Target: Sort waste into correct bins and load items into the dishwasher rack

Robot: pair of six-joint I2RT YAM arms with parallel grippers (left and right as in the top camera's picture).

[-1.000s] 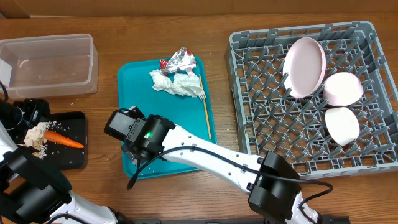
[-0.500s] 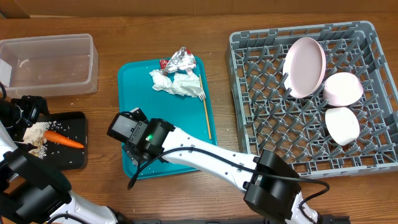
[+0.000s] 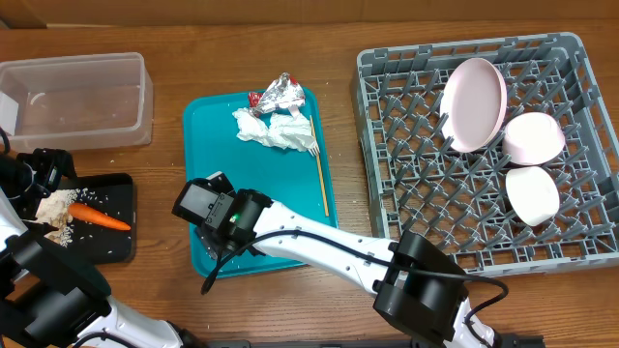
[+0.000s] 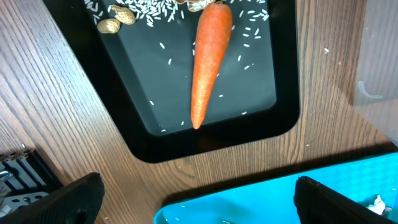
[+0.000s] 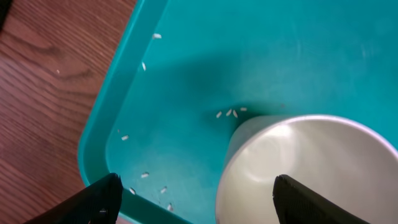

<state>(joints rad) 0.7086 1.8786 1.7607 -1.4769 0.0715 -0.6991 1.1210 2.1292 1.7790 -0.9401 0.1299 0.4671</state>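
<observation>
My right gripper (image 5: 208,199) is open low over the near-left corner of the teal tray (image 5: 267,56). The white cup (image 5: 311,168) stands on the tray under its right finger, with only one side between the fingers. In the overhead view the arm (image 3: 215,215) hides the cup. My left gripper (image 4: 199,199) is open and empty beside the black tray (image 4: 249,93), which holds the orange carrot (image 4: 208,59) and beige food bits (image 4: 118,18). Crumpled napkins (image 3: 276,130), the foil wrapper (image 3: 279,93) and the fork (image 3: 320,179) lie on the teal tray. The grey rack (image 3: 416,145) holds the plate (image 3: 474,103) and two bowls (image 3: 533,137).
The clear tub (image 3: 77,97) stands at the back left, behind the black tray (image 3: 121,188). Rice grains are scattered on both trays. The rack fills the right side of the table.
My right gripper has come down a little over the teal tray's left side. The left arm has barely shifted.
</observation>
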